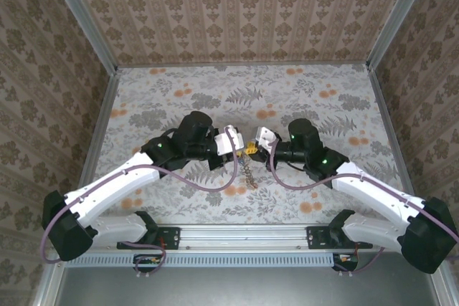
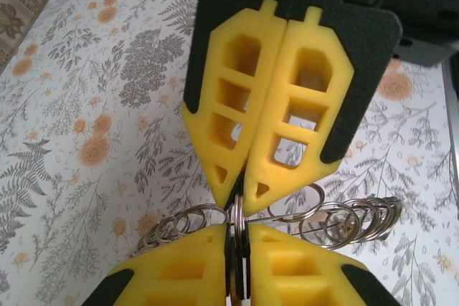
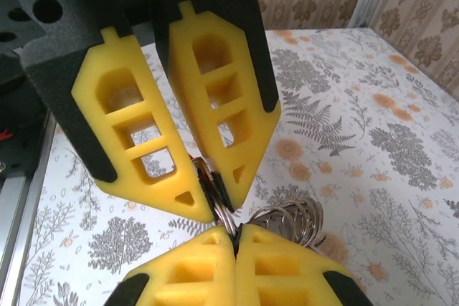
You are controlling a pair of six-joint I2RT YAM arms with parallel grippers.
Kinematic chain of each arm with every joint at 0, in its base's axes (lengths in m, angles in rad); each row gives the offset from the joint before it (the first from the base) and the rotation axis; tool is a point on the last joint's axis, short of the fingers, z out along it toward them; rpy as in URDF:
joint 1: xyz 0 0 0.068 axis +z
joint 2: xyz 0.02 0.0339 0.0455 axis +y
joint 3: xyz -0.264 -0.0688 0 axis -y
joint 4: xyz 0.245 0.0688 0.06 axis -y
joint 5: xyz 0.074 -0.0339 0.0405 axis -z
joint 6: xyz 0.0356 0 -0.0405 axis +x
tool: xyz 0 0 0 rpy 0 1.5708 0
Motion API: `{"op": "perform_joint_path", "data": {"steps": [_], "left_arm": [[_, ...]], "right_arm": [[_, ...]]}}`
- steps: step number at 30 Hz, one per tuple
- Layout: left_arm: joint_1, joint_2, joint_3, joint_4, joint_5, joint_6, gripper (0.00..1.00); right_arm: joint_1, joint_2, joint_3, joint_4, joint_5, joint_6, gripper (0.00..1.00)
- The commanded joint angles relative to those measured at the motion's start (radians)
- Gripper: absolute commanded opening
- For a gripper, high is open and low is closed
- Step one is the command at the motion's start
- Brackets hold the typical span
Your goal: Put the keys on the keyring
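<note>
The keyring (image 2: 337, 220) is a bunch of silver split rings strung together, held above the table between both arms. My left gripper (image 2: 239, 231) is shut on one upright ring of it, with the fingers' thin dark pads beside the ring. My right gripper (image 3: 235, 238) is shut on the same ring from the opposite side, tip to tip with the left gripper (image 3: 217, 209). A reddish-brown edge (image 3: 203, 171) shows between the left fingers; I cannot tell whether it is one of the keys. From above, the grippers meet at mid-table, and the keyring (image 1: 247, 173) dangles above the tabletop.
The floral tabletop (image 1: 323, 98) is walled in by patterned panels on three sides, with metal rails along the edges. The arms' bases and purple cables sit along the near edge (image 1: 237, 238).
</note>
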Motion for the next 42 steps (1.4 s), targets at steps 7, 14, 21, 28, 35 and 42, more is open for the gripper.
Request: {"op": "perform_joint_path", "data": {"steps": [7,14,21,28,35,42], "left_arm": [[0.044,-0.044,-0.081,0.211,0.058,-0.166,0.15],[0.043,-0.014,-0.098,0.270,0.120,-0.200,0.05],[0.038,0.015,-0.095,0.314,0.110,-0.249,0.24],[0.038,0.032,-0.093,0.352,0.132,-0.247,0.17],[0.038,-0.042,-0.128,0.345,0.079,-0.177,0.00],[0.010,-0.099,-0.120,0.234,-0.002,-0.045,0.00]], "right_arm": [[-0.004,-0.053,-0.153,0.582,0.067,0.270,0.00],[-0.001,-0.052,-0.169,0.622,0.102,0.286,0.00],[0.002,-0.077,-0.167,0.564,0.109,0.247,0.00],[0.008,-0.068,-0.157,0.564,0.060,0.241,0.00],[0.010,-0.090,-0.122,0.391,-0.007,0.143,0.03],[0.003,-0.106,-0.014,-0.006,-0.047,-0.054,0.28]]}}
